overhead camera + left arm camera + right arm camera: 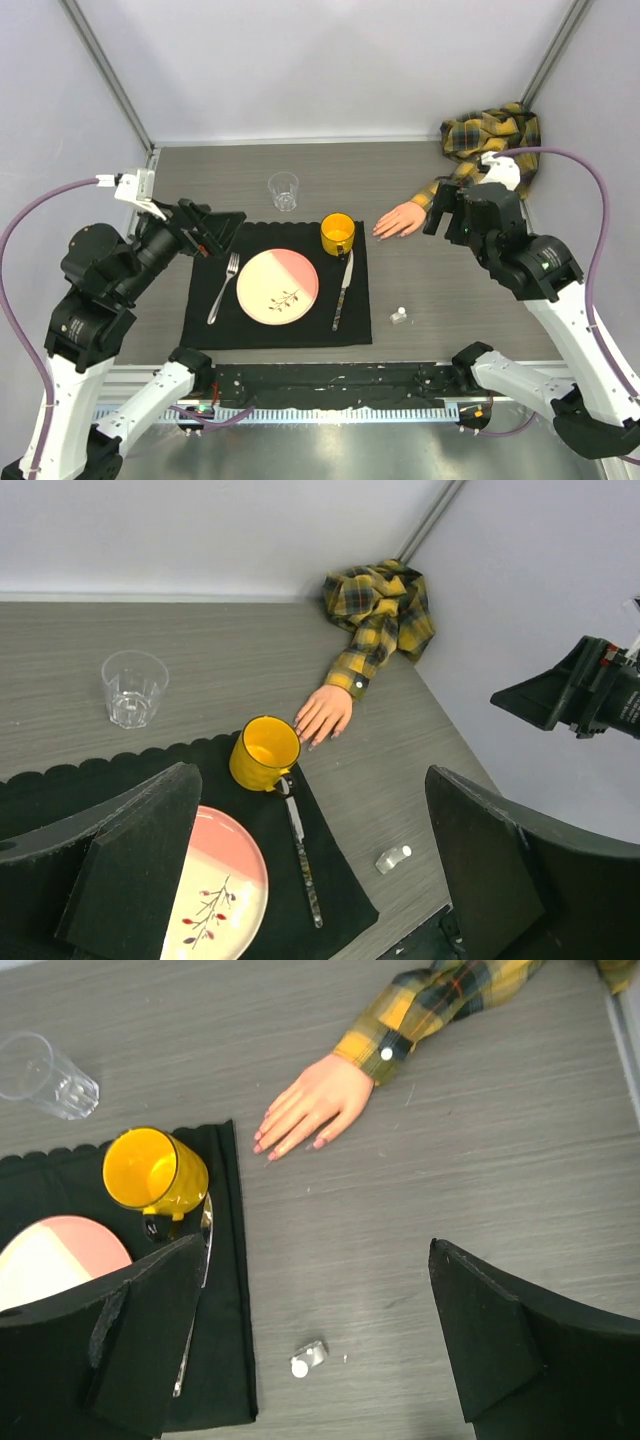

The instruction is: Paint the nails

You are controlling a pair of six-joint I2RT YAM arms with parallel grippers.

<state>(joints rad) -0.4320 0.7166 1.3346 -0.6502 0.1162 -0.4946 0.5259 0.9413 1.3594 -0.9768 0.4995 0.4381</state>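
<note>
Grey wood-grain desk [420, 290], enclosed by pale walls [330, 60]; your two arms are mounted at its near edge.

Items you have before you:

1. Black placemat [200, 330] with a scalloped far edge, lying left of centre.
2. Round plate [262, 300], half pink and half cream with a dark sprig motif, in the middle of the placemat.
3. Fork [223, 288], on the placemat just left of the plate.
4. Knife [342, 292], on the placemat just right of the plate.
5. Yellow mug [338, 234], upright at the placemat's far right corner, by the knife's far end.
6. Clear glass [284, 190], upright on the bare desk beyond the placemat.
7. Small clear bottle [399, 317] with a white cap, lying on its side on the bare desk just right of the placemat.
8. Pale peach mannequin hand [400, 220], palm down on the desk right of the mug, its fingertips pointing toward the mug but apart from it. The nails [260, 1147] are at those fingertips, nearest the placemat's edge.
9. Yellow-and-black plaid sleeve [490, 135], running from the hand's wrist back into the far right corner, where it lies bunched.

Your left fingers [215, 235] are spread wide with nothing between them, raised over the placemat's far left corner. Your right fingers [445, 215] are likewise spread wide and bare, raised just beside the sleeve's cuff.
</note>
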